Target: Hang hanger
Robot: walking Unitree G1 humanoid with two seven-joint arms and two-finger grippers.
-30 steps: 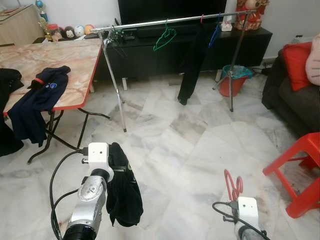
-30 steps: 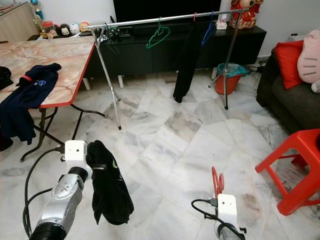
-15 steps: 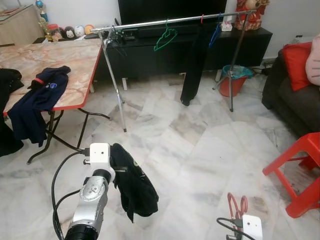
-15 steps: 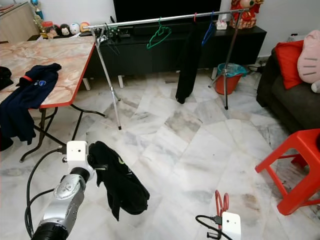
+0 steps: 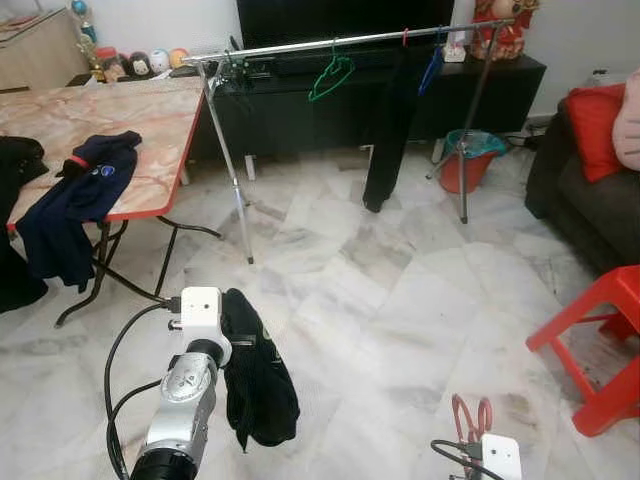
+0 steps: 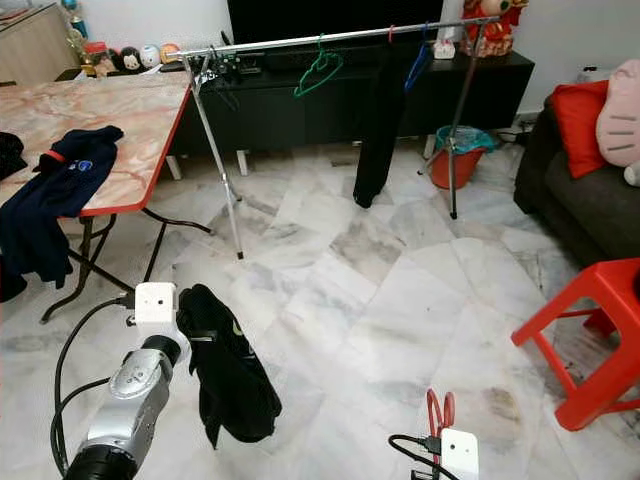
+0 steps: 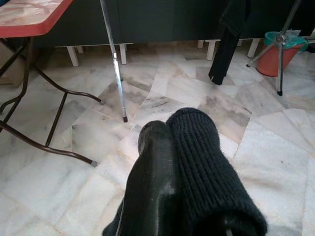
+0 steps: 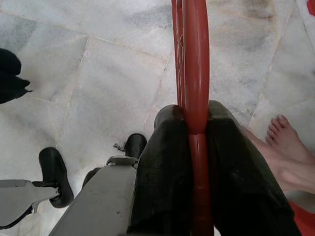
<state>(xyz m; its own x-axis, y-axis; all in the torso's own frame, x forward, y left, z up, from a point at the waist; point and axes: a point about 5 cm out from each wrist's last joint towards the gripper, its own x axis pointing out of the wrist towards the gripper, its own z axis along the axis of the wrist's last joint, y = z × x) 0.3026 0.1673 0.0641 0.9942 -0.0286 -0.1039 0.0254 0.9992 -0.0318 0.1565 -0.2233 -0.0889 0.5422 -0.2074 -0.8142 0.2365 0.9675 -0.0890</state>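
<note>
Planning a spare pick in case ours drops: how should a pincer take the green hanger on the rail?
Grip the green hanger at its sloping shoulder bar, below the hook, coming from the front, the robot's side. It hangs free on the rail with its flat side roughly facing the camera and open space around it; the black garment hangs well to its right.

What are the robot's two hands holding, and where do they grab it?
Right gripper pinches a red hanger on its bar. Left gripper holds a black garment by one end.
</note>
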